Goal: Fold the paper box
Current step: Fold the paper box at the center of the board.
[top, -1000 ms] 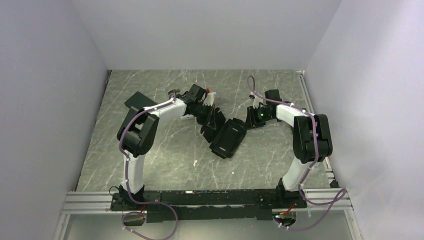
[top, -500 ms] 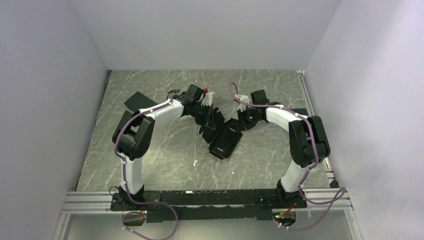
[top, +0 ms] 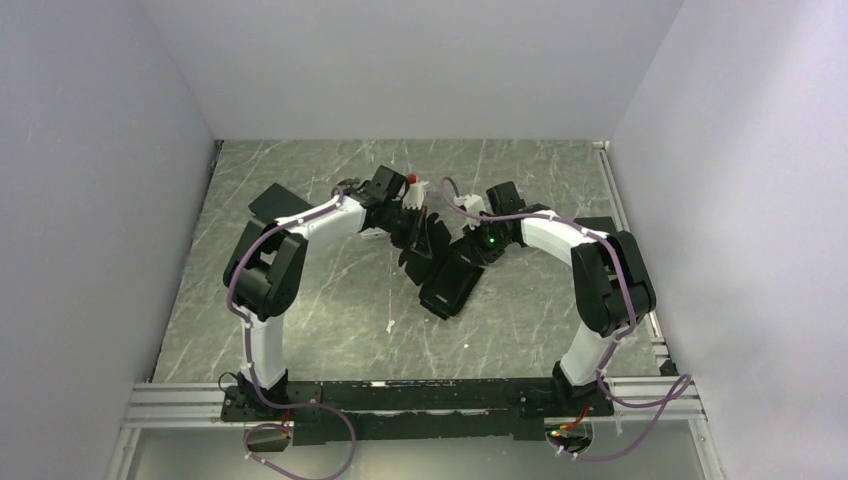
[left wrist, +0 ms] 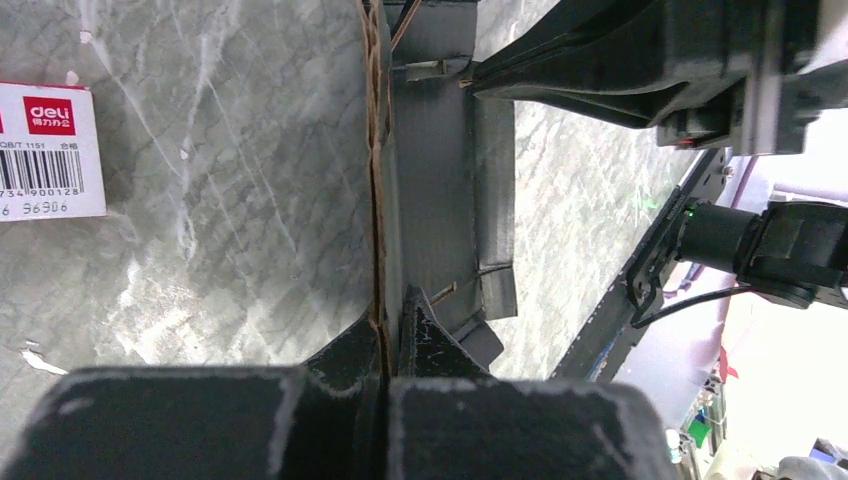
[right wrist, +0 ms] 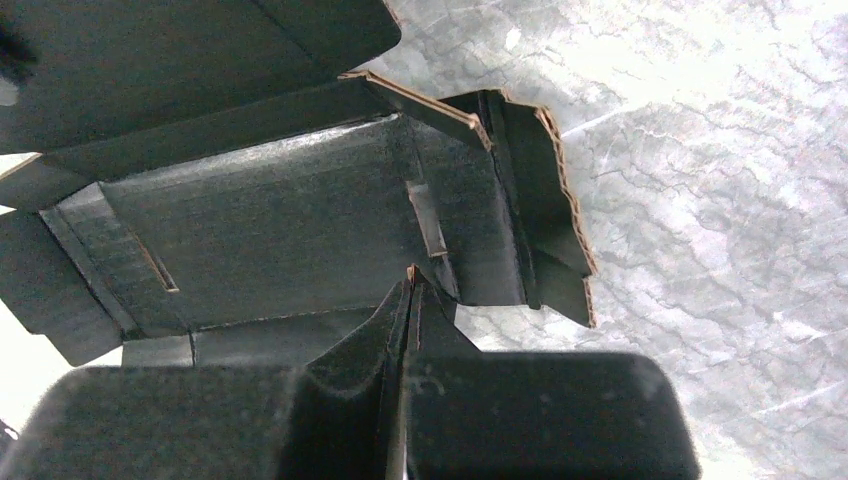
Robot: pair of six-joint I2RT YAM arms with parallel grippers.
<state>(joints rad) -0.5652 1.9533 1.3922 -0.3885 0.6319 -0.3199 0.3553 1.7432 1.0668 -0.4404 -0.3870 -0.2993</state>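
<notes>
The paper box (top: 452, 282) is matte black die-cut cardboard, partly folded, lying at the table's middle between the two arms. My left gripper (top: 418, 228) is at its far left side. In the left wrist view my left gripper (left wrist: 387, 318) is shut on an upright wall of the box (left wrist: 440, 180), whose brown corrugated edge runs between the fingers. My right gripper (top: 478, 243) is at the box's far right end. In the right wrist view my right gripper (right wrist: 409, 285) is shut on a thin flap edge, with the box's open inside (right wrist: 280, 220) just beyond.
A white barcode label (left wrist: 50, 150) lies on the marble table left of the box. A small red and white item (top: 412, 183) sits behind the left gripper. Black flat slabs lie at the far left (top: 268, 203) and far right (top: 598, 226). Grey walls enclose the table.
My right arm has shifted a little left at the box's far right end. My left gripper has shifted slightly back, still holding the wall. The box has barely moved.
</notes>
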